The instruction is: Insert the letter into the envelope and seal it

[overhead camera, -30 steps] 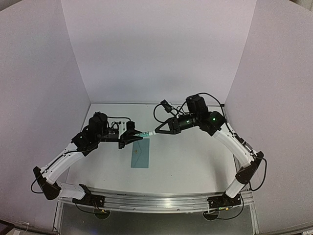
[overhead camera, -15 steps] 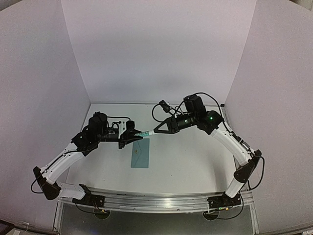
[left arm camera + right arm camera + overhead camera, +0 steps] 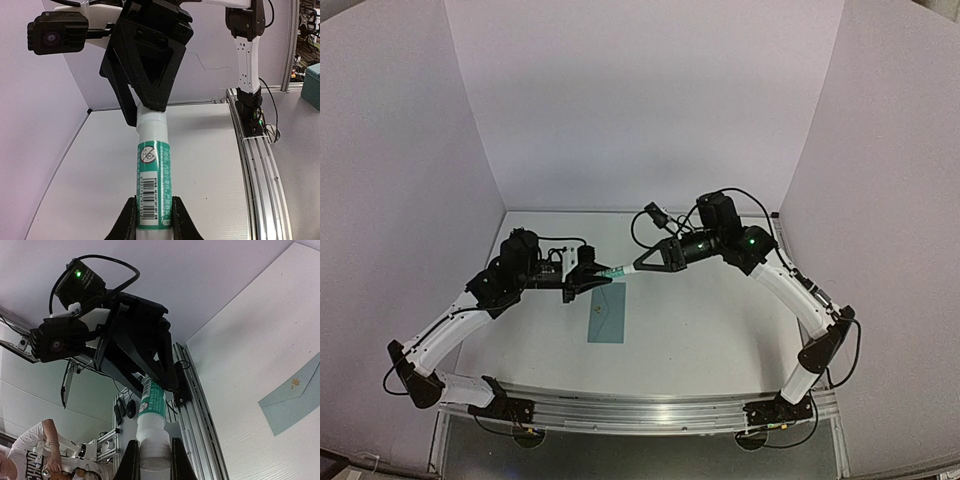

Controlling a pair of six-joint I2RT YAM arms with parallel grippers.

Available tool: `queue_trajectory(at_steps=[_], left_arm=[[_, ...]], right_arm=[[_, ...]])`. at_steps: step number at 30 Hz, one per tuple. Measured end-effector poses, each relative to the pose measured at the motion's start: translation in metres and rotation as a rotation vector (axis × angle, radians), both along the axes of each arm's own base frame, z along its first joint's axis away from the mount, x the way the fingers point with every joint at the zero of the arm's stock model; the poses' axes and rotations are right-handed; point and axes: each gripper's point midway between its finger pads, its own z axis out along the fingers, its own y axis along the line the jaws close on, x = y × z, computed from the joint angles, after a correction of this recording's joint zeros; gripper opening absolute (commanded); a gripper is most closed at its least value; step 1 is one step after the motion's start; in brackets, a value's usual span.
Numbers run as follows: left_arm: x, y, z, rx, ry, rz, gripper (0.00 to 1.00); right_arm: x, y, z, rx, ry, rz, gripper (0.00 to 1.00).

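Note:
A glue stick (image 3: 615, 272) with a green label hangs in the air between both arms, above the table. My left gripper (image 3: 154, 201) is shut on its green body (image 3: 152, 175). My right gripper (image 3: 154, 444) is shut on its white cap (image 3: 154, 452) at the other end. In the top view the left gripper (image 3: 597, 275) and right gripper (image 3: 636, 269) face each other tip to tip. The teal envelope (image 3: 608, 312) lies flat on the table just below them, with a small gold mark on it; it also shows in the right wrist view (image 3: 295, 399). The letter is out of view.
White walls close the table at the back and on both sides. An aluminium rail (image 3: 640, 410) carrying the arm bases runs along the near edge, also seen in the left wrist view (image 3: 260, 165). A person (image 3: 35, 455) stands beyond the table.
The right arm's wrist has shifted slightly to the left. Both grips on the glue stick stay as they were, and the envelope has not moved.

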Motion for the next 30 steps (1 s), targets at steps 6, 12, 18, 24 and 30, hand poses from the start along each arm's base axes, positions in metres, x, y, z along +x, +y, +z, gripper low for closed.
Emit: queue_trajectory(at_steps=[6,12,18,24,30], left_arm=[[0.0007,0.0002,0.0002,0.0,-0.002,0.004,0.0],[0.0011,0.0003,0.0001,0.001,-0.002,0.007,0.0],[0.0012,0.0002,0.0002,0.0,-0.003,0.007,0.0],[0.0002,-0.0003,0.0006,-0.001,-0.004,0.003,0.0],[0.0002,-0.0003,0.0006,-0.001,-0.004,0.003,0.0]], right_arm=[[0.0001,0.0004,-0.0001,0.014,-0.002,0.013,0.0],[-0.0003,-0.0002,-0.0004,0.022,-0.007,0.018,0.0],[-0.0015,-0.0007,0.0001,0.03,-0.014,0.021,0.0],[-0.0042,-0.0024,0.0008,0.032,-0.017,0.022,0.0],[-0.0043,-0.0021,0.0014,0.034,-0.019,0.022,0.0]])
